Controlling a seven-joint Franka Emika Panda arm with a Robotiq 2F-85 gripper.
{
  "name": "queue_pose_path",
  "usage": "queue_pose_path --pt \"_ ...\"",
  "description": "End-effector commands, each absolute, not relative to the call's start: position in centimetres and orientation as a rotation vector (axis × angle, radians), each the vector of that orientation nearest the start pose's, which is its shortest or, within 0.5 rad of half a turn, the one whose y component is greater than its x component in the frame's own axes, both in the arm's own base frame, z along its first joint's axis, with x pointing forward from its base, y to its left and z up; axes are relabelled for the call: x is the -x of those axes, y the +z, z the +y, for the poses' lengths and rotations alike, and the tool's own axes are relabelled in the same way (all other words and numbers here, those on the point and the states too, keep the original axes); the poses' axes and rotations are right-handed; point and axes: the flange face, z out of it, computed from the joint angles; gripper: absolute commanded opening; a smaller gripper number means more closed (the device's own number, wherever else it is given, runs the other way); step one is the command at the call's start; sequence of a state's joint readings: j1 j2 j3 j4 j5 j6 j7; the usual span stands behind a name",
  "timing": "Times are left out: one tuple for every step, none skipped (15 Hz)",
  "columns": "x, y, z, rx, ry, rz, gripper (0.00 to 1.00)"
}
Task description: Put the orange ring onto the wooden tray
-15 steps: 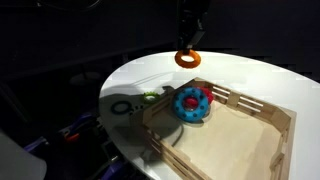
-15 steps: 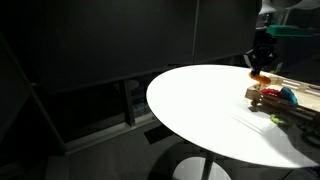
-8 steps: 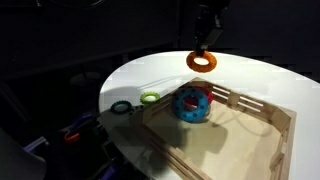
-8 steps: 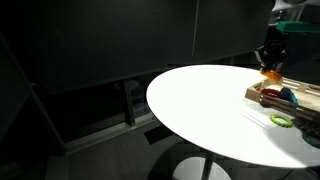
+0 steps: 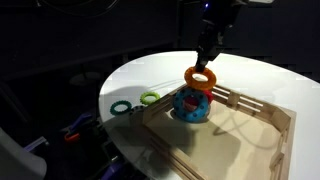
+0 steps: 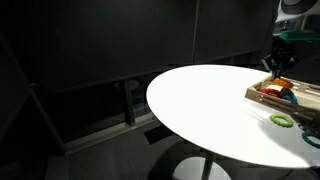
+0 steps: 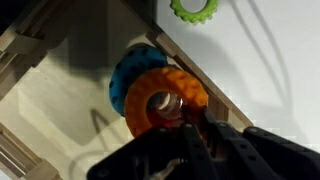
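The arm point(image 5: 214, 14) comes down from the top of the picture. It points almost straight down at the corner of the wooden tray point(image 5: 236, 142) that is farthest from the camera. The claw point(image 5: 204, 62) is clamped on the top edge of the orange ring point(image 5: 190, 78). The ring hangs in the air, tipped on its side, just above that corner of the tray. It is not touching the tray.

Under the orange ring, inside that same tray corner, sits a blue ring point(image 5: 184, 108) with dark spots. The tray lies on a round white counter point(image 5: 150, 70). Outside the tray, near its corner, a light green ring point(image 5: 144, 98) and a dark ring point(image 5: 114, 107) lie flat on the counter.

The wrist view looks down past the dark fingers point(image 7: 205, 135), which pinch the orange ring point(image 7: 140, 102). Here the orange ring covers part of the blue ring point(image 7: 125, 72) and the tray's rail. The green ring point(image 7: 193, 8) shows on the counter outside the tray.

In an exterior view from far off and low down, the claw point(image 6: 279, 68) hangs over the tray's point(image 6: 258, 95) end. The rings in the tray are small there but can be told apart by colour. A green ring point(image 6: 283, 120) lies on the counter beside the tray.
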State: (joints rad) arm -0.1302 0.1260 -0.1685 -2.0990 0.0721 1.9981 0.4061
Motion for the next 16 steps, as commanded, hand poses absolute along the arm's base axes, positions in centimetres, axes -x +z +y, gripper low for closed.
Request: queue_pose_path --pt "-51.3 33.2 -16.5 2.865 0.429 1.19 0.25" --pt "-51.3 32.9 -16.6 2.867 0.441 1.192 0.38" --pt "-51.2 32.7 -16.6 2.87 0.448 1.189 0.44" --pt "-51.2 32.6 -16.5 2.875 0.447 1.172 0.51" --pt "-51.2 32.8 -16.3 2.882 0.437 1.151 0.6" --pt "-51.1 33.1 -15.9 2.89 0.423 1.106 0.69" --pt "-50.9 33.6 -15.6 2.901 0.406 1.052 0.75" --pt "-50.8 34.0 -15.2 2.912 0.392 1.008 0.84" --pt "-50.7 34.6 -14.9 2.923 0.378 0.961 0.92" --pt "-50.6 35.3 -14.6 2.931 0.364 0.919 0.98" --pt "-50.5 36.0 -14.2 2.942 0.35 0.871 1.0" --pt "-50.4 36.8 -13.8 2.951 0.337 0.825 1.0" --pt "-50.2 37.6 -13.4 2.958 0.334 0.778 1.0" --pt "-49.9 38.4 -12.9 2.966 0.343 0.732 1.0" --pt "-49.6 39.2 -12.5 2.975 0.351 0.688 1.0" --pt "-49.2 40.0 -12.1 2.984 0.351 0.656 1.0"
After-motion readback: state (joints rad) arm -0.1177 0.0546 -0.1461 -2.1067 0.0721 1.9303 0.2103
